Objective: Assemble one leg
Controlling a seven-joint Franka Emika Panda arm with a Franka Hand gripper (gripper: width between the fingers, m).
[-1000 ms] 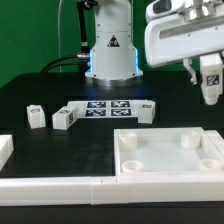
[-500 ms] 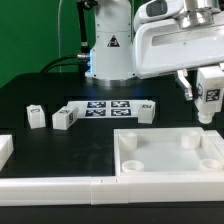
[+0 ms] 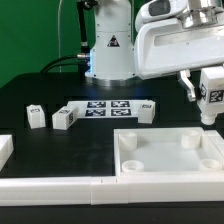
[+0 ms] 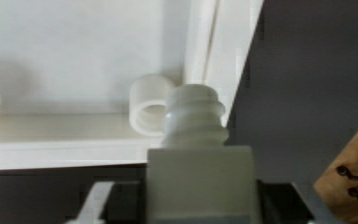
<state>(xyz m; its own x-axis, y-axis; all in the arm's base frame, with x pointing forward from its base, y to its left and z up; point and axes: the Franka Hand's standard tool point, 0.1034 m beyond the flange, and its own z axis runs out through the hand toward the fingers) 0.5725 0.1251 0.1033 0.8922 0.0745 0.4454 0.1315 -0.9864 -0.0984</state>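
Jaws: closed on the leg (image 3: pixel 211 95), which you see pinched at its upper part in the exterior view and running straight out from between the fingers in the wrist view. Clock bearings below are read on the exterior view, twelve at its top edge.

1. gripper (image 3: pixel 204 86): at three o'clock of the scene, hanging from the white arm housing, clear of the table (image 3: pixel 60 145).
2. leg: held upright, tag face toward the camera, resting on nothing. Its lower end hangs just above the far rim of the panel (image 3: pixel 160 158), near that panel's two o'clock corner. In the wrist view the leg (image 4: pixel 195 130) ends in a rounded tip just beside a round socket (image 4: pixel 151 100). Whether the tip stands over the socket or over the rim, you cannot tell.
3. panel: large, flat, white and square, with round sockets at its corners, lying at five o'clock.
4. marker board (image 3: pixel 105 107): flat at the centre, carrying several tags.
5. first loose leg (image 3: pixel 36 117): at nine o'clock.
6. second loose leg (image 3: pixel 65 118): just beside the first, on its three o'clock side.
7. third loose leg (image 3: pixel 147 110): at the marker board's three o'clock end, touching it or nearly so.
8. robot base (image 3: pixel 110 55): at twelve o'clock.
9. white rail (image 3: pixel 50 185): along the near edge, six to eight o'clock.
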